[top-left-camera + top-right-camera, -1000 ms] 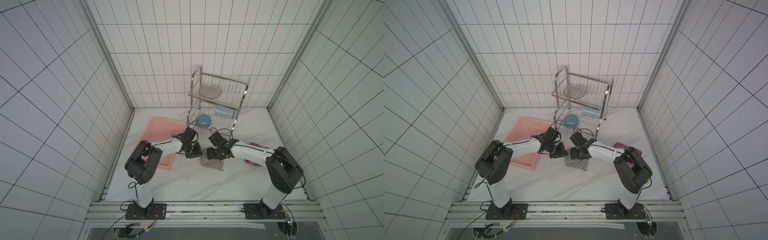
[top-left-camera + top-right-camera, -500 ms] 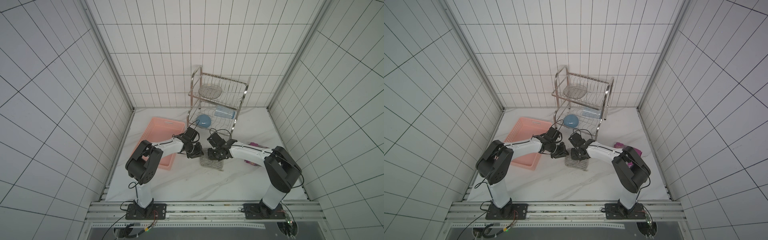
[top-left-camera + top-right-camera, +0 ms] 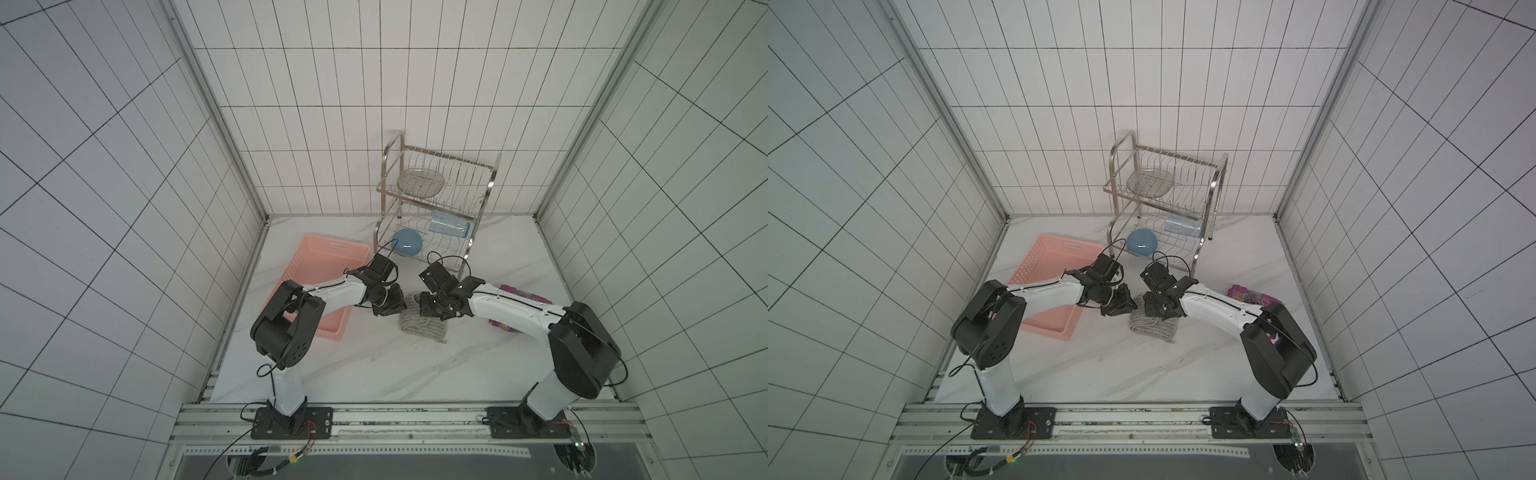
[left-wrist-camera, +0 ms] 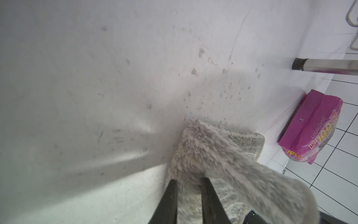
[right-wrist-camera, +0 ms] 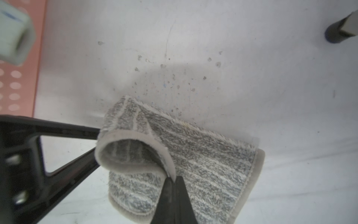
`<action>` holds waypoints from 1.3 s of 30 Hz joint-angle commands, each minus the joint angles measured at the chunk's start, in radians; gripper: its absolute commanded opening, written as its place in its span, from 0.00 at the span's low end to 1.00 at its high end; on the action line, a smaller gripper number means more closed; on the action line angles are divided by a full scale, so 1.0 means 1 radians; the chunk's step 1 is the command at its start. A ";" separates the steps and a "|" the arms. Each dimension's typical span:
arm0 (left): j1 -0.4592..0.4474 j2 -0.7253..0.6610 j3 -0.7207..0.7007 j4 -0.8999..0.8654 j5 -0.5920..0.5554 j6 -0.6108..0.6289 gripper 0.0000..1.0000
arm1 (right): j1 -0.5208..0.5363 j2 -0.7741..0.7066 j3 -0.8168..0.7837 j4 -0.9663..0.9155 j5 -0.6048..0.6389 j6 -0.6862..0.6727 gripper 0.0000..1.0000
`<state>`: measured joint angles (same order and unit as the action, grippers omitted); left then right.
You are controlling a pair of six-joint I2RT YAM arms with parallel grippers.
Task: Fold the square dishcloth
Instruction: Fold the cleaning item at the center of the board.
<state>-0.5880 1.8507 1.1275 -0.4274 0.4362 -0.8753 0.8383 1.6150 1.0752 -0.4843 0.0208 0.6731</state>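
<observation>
On the bench [image 3: 374, 365], between the pink basket [image 3: 316, 266] and the purple snack packet [image 3: 519, 297], the square dishcloth [image 3: 424, 328] lies partly doubled over, just in front of the dish rack [image 3: 436, 208]. What has changed in the last second is my right claw [image 5: 174, 180]. Its jaws stood apart a moment ago and have now snapped fully together on the pale hem of the raised flap; my right wrist view shows the hem running straight into the tips. My left claw [image 4: 188, 184] has not altered. It keeps a narrow pinch on a neighbouring stretch of the same lifted edge, with fluffy pile bunched between its fingers [image 4: 170, 197]. Both claws now hold one edge, which curls up in a loop while the rest of the cloth lies flat. I judge the grasping not yet done and the fold not ready to start. Once it is ready, the held edge wants carrying across to the far side with both claws level, or the thin hem may slip from the right tips.
</observation>
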 commanded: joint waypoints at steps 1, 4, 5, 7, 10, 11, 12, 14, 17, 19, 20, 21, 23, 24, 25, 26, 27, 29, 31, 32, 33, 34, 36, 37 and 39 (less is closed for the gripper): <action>0.003 -0.038 0.021 -0.005 -0.014 0.001 0.24 | 0.007 -0.045 -0.009 -0.037 -0.011 0.042 0.00; -0.001 -0.059 0.028 -0.009 -0.011 0.001 0.24 | 0.007 -0.070 -0.021 -0.050 -0.009 0.062 0.00; -0.003 -0.065 0.032 -0.013 -0.010 0.001 0.24 | 0.007 -0.080 -0.024 -0.056 -0.004 0.067 0.00; -0.012 -0.075 0.043 -0.021 -0.010 0.002 0.24 | 0.006 -0.099 -0.033 -0.072 0.008 0.080 0.00; -0.028 -0.081 0.071 -0.037 -0.007 0.005 0.24 | 0.005 -0.134 -0.055 -0.090 0.017 0.105 0.00; -0.034 -0.081 0.079 -0.041 -0.006 0.008 0.24 | 0.005 -0.145 -0.064 -0.093 0.015 0.113 0.00; -0.041 -0.079 0.090 -0.044 -0.005 0.012 0.24 | 0.005 -0.154 -0.076 -0.094 0.012 0.123 0.00; -0.056 -0.074 0.108 -0.056 -0.010 0.018 0.24 | 0.005 -0.175 -0.098 -0.094 0.007 0.136 0.00; -0.075 -0.061 0.128 -0.068 -0.005 0.034 0.27 | 0.005 -0.199 -0.132 -0.093 0.002 0.142 0.00; -0.083 -0.064 0.126 -0.069 0.004 0.045 0.38 | 0.005 -0.206 -0.148 -0.090 0.006 0.137 0.00; -0.086 -0.071 0.117 -0.068 0.005 0.047 0.43 | 0.004 -0.208 -0.154 -0.084 0.008 0.134 0.00; -0.087 -0.082 0.108 -0.067 0.005 0.047 0.47 | 0.004 -0.210 -0.158 -0.079 0.008 0.132 0.00; -0.087 -0.107 0.088 -0.064 0.003 0.047 0.53 | 0.003 -0.210 -0.165 -0.058 0.005 0.126 0.00; -0.088 -0.121 0.080 -0.069 -0.001 0.048 0.55 | 0.002 -0.209 -0.165 -0.050 0.005 0.121 0.00; -0.088 -0.133 0.070 -0.074 -0.005 0.050 0.56 | 0.002 -0.208 -0.166 -0.044 0.004 0.117 0.00; -0.087 -0.145 0.060 -0.080 -0.012 0.052 0.56 | 0.002 -0.207 -0.164 -0.043 0.005 0.113 0.05; -0.087 -0.153 0.054 -0.084 -0.018 0.055 0.56 | 0.001 -0.208 -0.164 -0.044 0.006 0.111 0.08; -0.087 -0.161 0.040 -0.087 -0.030 0.064 0.56 | -0.003 -0.220 -0.167 -0.056 0.009 0.113 0.17; -0.089 -0.166 0.023 -0.077 -0.032 0.076 0.56 | -0.009 -0.241 -0.178 -0.070 0.017 0.126 0.28; -0.091 -0.169 0.014 -0.071 -0.031 0.085 0.56 | -0.013 -0.252 -0.187 -0.077 0.021 0.132 0.31; -0.093 -0.170 0.009 -0.065 -0.034 0.097 0.58 | -0.020 -0.271 -0.198 -0.082 0.024 0.141 0.33; -0.098 -0.172 0.008 -0.065 -0.040 0.115 0.59 | -0.026 -0.291 -0.214 -0.087 0.023 0.154 0.34; -0.118 -0.178 0.012 -0.075 -0.070 0.162 0.63 | -0.039 -0.325 -0.250 -0.089 0.018 0.176 0.35; -0.131 -0.181 0.015 -0.084 -0.103 0.186 0.66 | -0.048 -0.347 -0.269 -0.089 0.010 0.179 0.35; -0.159 -0.184 0.030 -0.111 -0.153 0.218 0.71 | -0.069 -0.385 -0.301 -0.090 -0.006 0.216 0.33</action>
<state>-0.7124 1.6928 1.1446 -0.5190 0.3580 -0.7414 0.7963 1.2743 0.8043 -0.5449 0.0174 0.8375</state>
